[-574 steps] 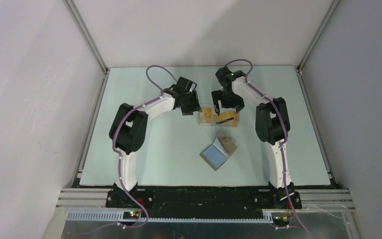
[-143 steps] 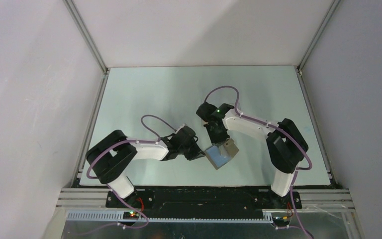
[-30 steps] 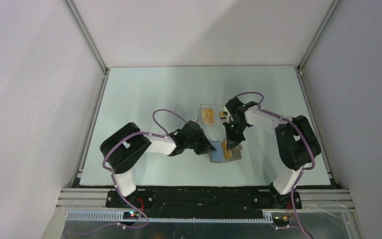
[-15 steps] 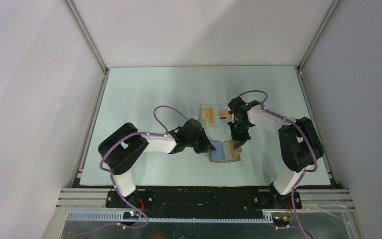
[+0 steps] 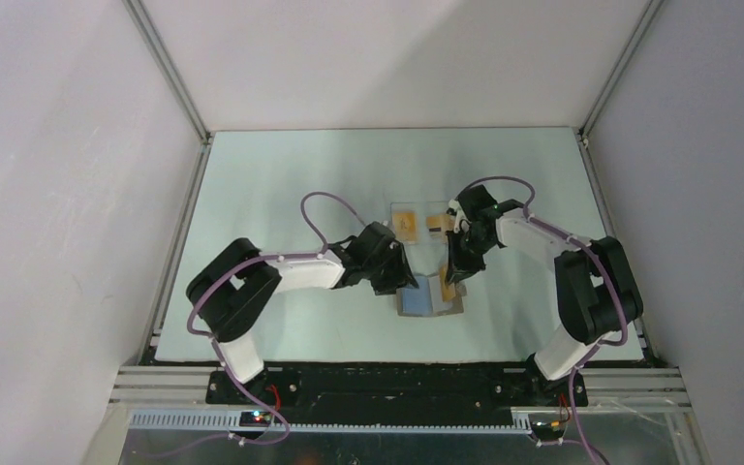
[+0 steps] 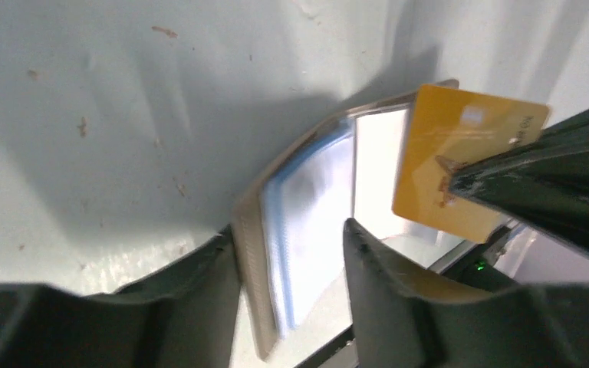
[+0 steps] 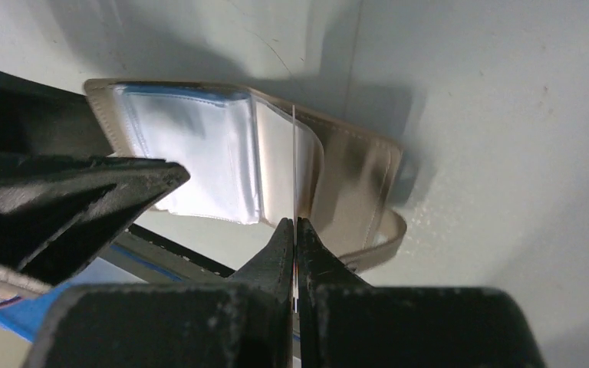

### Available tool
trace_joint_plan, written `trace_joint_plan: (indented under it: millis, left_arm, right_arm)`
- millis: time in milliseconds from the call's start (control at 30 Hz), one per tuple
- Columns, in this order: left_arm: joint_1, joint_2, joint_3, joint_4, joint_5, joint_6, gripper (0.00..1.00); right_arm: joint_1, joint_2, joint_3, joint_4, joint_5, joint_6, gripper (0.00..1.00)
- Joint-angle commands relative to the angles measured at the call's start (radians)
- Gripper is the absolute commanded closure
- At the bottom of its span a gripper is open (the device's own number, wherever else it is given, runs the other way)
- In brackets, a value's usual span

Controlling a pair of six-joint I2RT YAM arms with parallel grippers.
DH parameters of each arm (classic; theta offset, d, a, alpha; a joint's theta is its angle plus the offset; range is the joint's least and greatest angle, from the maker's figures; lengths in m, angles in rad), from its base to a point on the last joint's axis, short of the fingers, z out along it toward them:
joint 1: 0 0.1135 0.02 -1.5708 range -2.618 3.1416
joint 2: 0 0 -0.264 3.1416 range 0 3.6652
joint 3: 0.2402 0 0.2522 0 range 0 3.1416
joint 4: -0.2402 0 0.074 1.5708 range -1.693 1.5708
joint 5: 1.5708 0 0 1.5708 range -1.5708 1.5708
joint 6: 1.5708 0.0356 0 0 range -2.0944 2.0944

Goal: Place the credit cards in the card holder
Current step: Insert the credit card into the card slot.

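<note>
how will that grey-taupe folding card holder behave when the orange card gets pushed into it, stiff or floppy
Probably floppy: the grey-taupe folding card holder curves up off the pale green table and its clear plastic sleeves bulge. Likely light, so it may slide or fold unless the left gripper at its edge steadies it.

The left gripper (image 6: 290, 234) stands with fingers apart, straddling the edge of the opened card holder (image 6: 314, 195) on the table (image 6: 123, 115). Over its clear pockets, the right gripper (image 6: 466, 184) pinches an orange credit card (image 6: 460, 149).
</note>
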Motion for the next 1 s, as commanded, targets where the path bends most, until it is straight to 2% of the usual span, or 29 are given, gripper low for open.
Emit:
trace_joint_plan:
  millis: [0,100,267,400,500,733,867,967]
  left_arm:
    - [-0.003,-0.095,0.084,-0.217,-0.104,0.126,0.4]
    - [-0.014,-0.144,0.126,-0.264,-0.134,0.159,0.34]
    - [-0.043,-0.168,0.181,-0.303,-0.149,0.182,0.39]
    - [-0.07,-0.137,0.22,-0.302,-0.134,0.188,0.53]
    - [-0.09,-0.097,0.24,-0.302,-0.118,0.19,0.67]
    - [-0.094,-0.005,0.21,-0.303,-0.107,0.156,0.93]
    - [-0.092,0.013,0.179,-0.33,-0.135,0.125,0.99]
    - [-0.089,0.029,0.176,-0.363,-0.16,0.113,1.0]
  right_arm:
    - [-0.006,0.053,-0.001,0.053,-0.075,-0.008,1.0]
    - [-0.003,0.092,-0.002,0.04,-0.069,-0.009,1.0]
    - [-0.001,0.093,-0.003,0.042,-0.071,-0.004,1.0]
    - [-0.001,0.09,-0.003,0.046,-0.079,-0.002,1.0]
    - [-0.001,0.092,-0.004,0.049,-0.084,-0.003,1.0]
    - [0.001,0.084,-0.003,0.063,-0.119,0.005,1.0]
    - [0.001,0.085,-0.006,0.073,-0.148,-0.016,1.0]
    - [0.0,0.089,-0.006,0.074,-0.163,-0.041,1.0]
